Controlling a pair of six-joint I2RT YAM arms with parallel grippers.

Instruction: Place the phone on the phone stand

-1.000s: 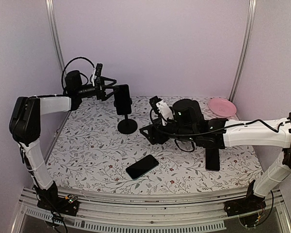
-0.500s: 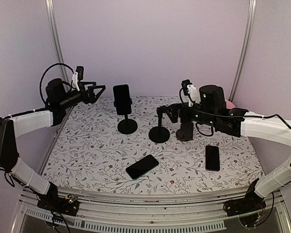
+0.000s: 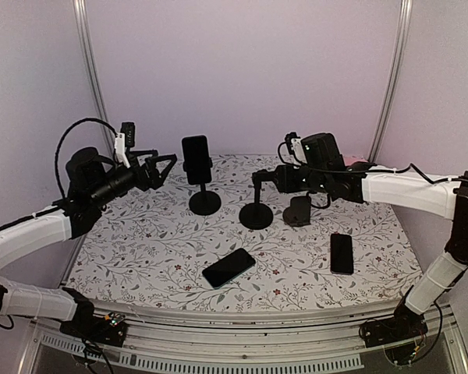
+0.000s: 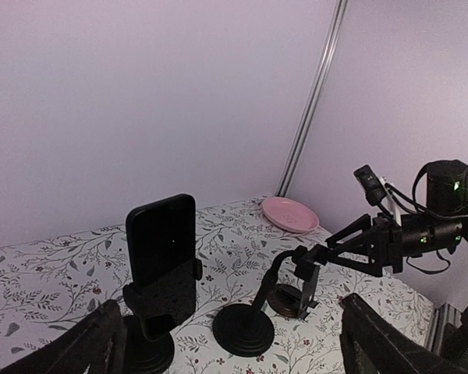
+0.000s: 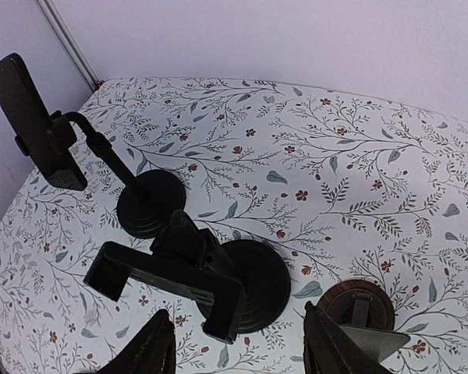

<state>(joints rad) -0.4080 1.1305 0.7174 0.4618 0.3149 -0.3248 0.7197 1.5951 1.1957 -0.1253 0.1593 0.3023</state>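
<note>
One black phone [image 3: 196, 158] stands upright in a black stand [image 3: 205, 202] at the back. It also shows in the left wrist view [image 4: 162, 240] and the right wrist view [image 5: 22, 100]. A second black stand [image 3: 256, 215] next to it is empty, and its cradle [image 5: 170, 278] is tilted. Two more black phones lie flat, one at front centre [image 3: 228, 267] and one at the right [image 3: 342, 253]. My left gripper [image 3: 165, 167] is open and empty, left of the held phone. My right gripper [image 3: 271, 178] is open and empty, just right of the empty cradle.
A small stand with a round wooden base [image 3: 299, 210] sits right of the empty stand, under my right gripper [image 5: 359, 306]. A pink plate [image 4: 290, 214] lies at the back right corner. Purple walls and metal posts close in the back and sides.
My left gripper has drawn back left from the phone on the stand. My right arm has moved from the table's middle toward the back, leaving the empty stand upright.
</note>
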